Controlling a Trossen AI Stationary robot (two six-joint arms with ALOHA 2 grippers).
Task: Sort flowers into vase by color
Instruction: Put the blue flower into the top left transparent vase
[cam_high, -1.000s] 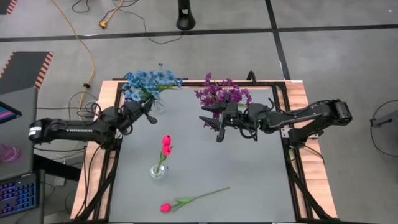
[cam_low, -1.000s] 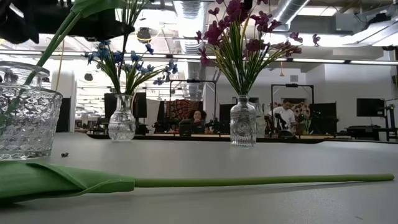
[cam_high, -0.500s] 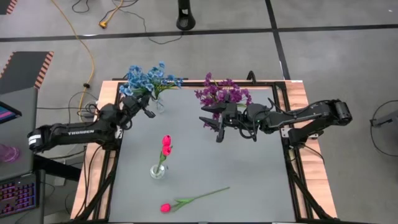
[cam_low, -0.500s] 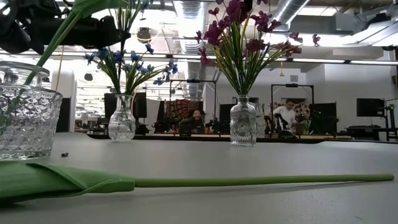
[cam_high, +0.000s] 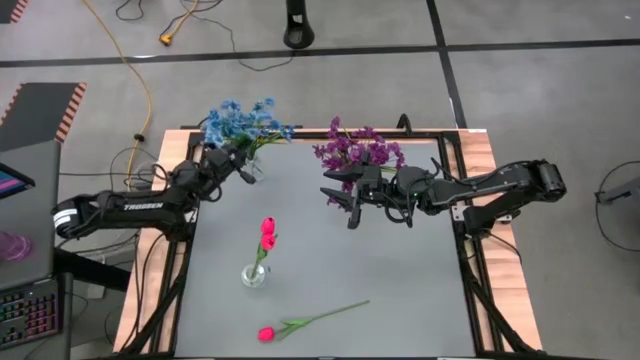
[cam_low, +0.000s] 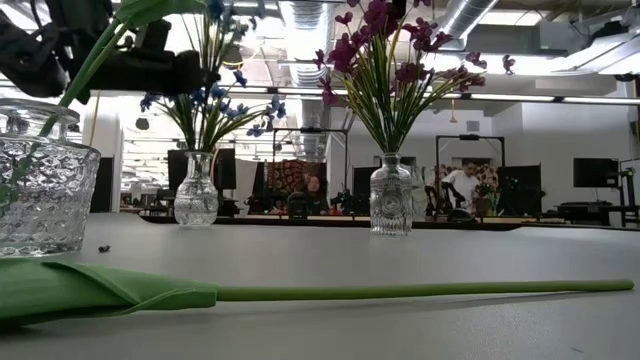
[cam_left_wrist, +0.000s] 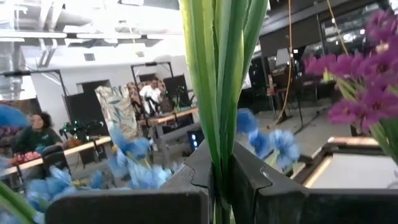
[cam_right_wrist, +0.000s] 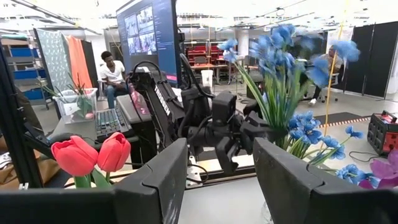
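My left gripper (cam_high: 241, 166) is shut on the green stalks of a blue flower (cam_high: 236, 112), right beside the vase of blue flowers (cam_low: 196, 190) at the table's far left. The held stalks (cam_low: 214, 30) rise above the dark fingers. The purple flowers (cam_high: 356, 150) stand in a second glass vase (cam_low: 390, 195) at the far middle. My right gripper (cam_high: 339, 197) hovers open just in front of that vase, holding nothing. Two pink-red tulips (cam_high: 268, 232) stand in a small vase (cam_high: 254, 275). Another tulip (cam_high: 266, 333) lies flat on its stalk (cam_low: 420, 291) near the front edge. My left gripper pinches the blue flower's green stalks (cam_left_wrist: 217, 134) between its two fingers. The fingers come nearly level from the table's left and lie across the stalks. The stalks stand upright, lifted, with the blooms above the fingers. The fingers hide the stalks' lower end.
A grey mat (cam_high: 400, 270) covers the table inside a wooden frame. The tulip vase (cam_low: 40, 180) looms at the near left of the low view. People sit at desks in the room beyond the table.
My left gripper, still shut on the blue flower's stalks, has swung toward the table's far edge and sunk a little, closing on the vase of blue flowers. The held blooms have moved with it.
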